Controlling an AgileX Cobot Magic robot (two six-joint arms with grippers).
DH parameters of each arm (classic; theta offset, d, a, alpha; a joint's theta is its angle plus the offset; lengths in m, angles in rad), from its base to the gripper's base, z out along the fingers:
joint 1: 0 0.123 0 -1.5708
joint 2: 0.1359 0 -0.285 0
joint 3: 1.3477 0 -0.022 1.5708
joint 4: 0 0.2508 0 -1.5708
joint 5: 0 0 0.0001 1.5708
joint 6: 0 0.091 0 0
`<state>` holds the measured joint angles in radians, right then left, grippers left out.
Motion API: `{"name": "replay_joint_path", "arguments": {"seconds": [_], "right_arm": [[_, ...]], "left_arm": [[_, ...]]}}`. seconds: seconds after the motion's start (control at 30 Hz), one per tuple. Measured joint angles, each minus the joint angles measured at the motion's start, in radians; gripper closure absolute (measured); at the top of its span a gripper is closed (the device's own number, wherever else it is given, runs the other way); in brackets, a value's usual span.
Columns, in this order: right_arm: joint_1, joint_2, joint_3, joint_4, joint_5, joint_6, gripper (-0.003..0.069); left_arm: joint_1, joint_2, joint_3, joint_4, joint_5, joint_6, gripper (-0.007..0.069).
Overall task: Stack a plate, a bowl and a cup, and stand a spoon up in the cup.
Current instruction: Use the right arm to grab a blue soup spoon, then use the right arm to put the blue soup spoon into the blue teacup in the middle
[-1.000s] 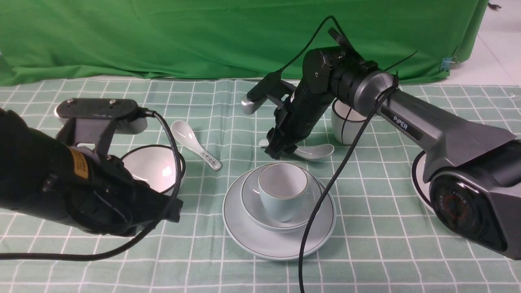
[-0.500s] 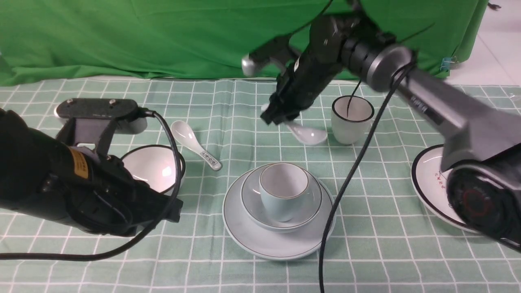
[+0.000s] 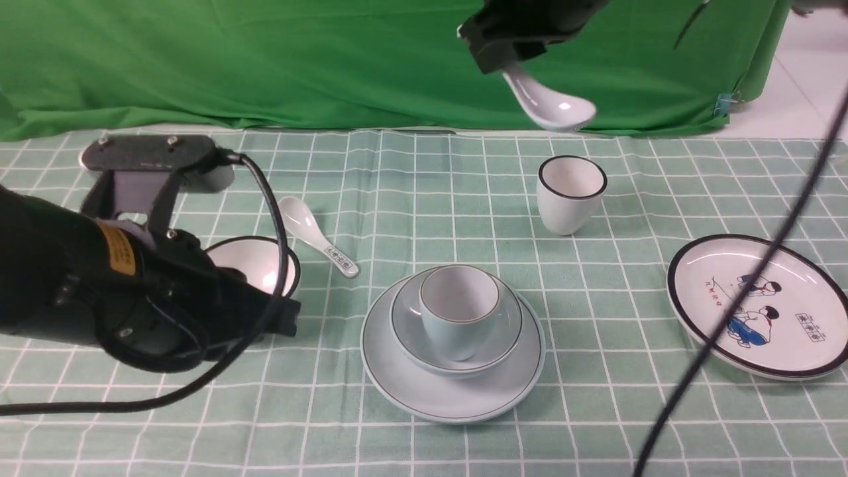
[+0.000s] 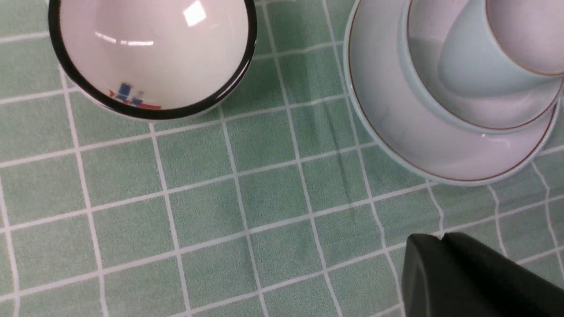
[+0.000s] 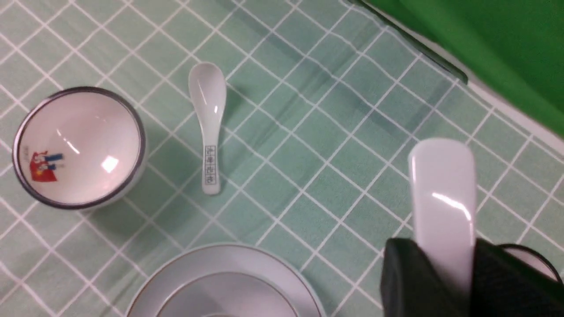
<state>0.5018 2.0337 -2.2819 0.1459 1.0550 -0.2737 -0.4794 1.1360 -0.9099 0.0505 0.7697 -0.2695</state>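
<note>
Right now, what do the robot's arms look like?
The left arm is chunky and black, with an orange-yellow sticker and a thick black cable looping off it. The right gripper is black too, and a thin black cable hangs from that arm.

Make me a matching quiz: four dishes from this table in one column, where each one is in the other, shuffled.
1 plain spoon
2 pale cup
3 patterned spoon
4 cartoon plate

A on the cloth, robot's right
B held aloft by the right pincer
C inside the pale bowl
D beside the black-rimmed bowl

Pairs: 1-B, 2-C, 3-D, 4-A
</note>
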Motion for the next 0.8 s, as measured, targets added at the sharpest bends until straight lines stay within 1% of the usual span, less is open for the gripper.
{"name": "replay_joint_path", "arguments": {"seconds": [0.03, 0.1, 0.13, 0.17, 0.23, 0.27, 0.3, 0.33, 0.37, 0.43, 0.5, 0.6, 0.63, 0.77, 0.8], "right_arm": [[0.0, -0.055, 0.064, 0.004, -0.019, 0.01, 0.0492], [0.0, -0.096, 0.127, 0.004, -0.05, 0.022, 0.0492], [0.001, -0.161, 0.233, 0.005, -0.125, 0.035, 0.0492], [0.002, -0.188, 0.279, 0.005, -0.161, 0.044, 0.0492], [0.016, -0.301, 0.479, 0.004, -0.327, 0.055, 0.0492], [0.023, -0.333, 0.561, 0.004, -0.433, 0.056, 0.0492], [0.043, -0.408, 0.691, 0.004, -0.587, 0.065, 0.0492], [0.057, -0.447, 0.78, 0.004, -0.699, 0.074, 0.0492], [0.082, -0.506, 0.935, 0.005, -0.922, 0.08, 0.0492], [0.103, -0.535, 1.042, 0.005, -1.091, 0.083, 0.0492], [0.154, -0.557, 1.277, 0.005, -1.501, 0.088, 0.0492], [0.193, -0.524, 1.428, 0.004, -1.758, 0.122, 0.0492], [0.193, -0.524, 1.434, 0.004, -1.768, 0.122, 0.0492], [0.208, -0.421, 1.471, -0.013, -1.911, 0.174, 0.0492], [0.208, -0.41, 1.471, -0.015, -1.918, 0.177, 0.0492]], "left_arm": [[0.0, -0.017, 0.0, 0.0, -0.006, -0.001, 0.0616], [0.0, -0.033, 0.0, 0.004, -0.007, -0.002, 0.0616], [0.0, -0.051, 0.0, 0.012, -0.009, -0.002, 0.0616], [0.0, -0.061, 0.0, 0.016, -0.009, -0.002, 0.0616], [0.0, -0.083, 0.0, 0.027, -0.009, -0.002, 0.0616], [0.0, -0.097, 0.0, 0.031, -0.009, -0.002, 0.0616], [0.0, -0.111, 0.0, 0.034, -0.009, -0.002, 0.0616], [0.0, -0.116, 0.0, 0.034, -0.009, -0.002, 0.0616], [0.0, -0.127, 0.001, 0.036, -0.009, -0.002, 0.0616], [0.0, -0.131, 0.001, 0.036, -0.009, -0.002, 0.0616], [0.0, -0.142, 0.007, 0.037, -0.01, -0.002, 0.0616], [0.0, -0.142, 0.009, 0.039, -0.009, -0.002, 0.0616], [0.0, -0.142, 0.009, 0.039, -0.009, -0.002, 0.0616], [0.0, -0.142, 0.009, 0.041, -0.009, -0.002, 0.0616], [0.0, -0.142, 0.009, 0.041, -0.009, -0.002, 0.0616]]}}
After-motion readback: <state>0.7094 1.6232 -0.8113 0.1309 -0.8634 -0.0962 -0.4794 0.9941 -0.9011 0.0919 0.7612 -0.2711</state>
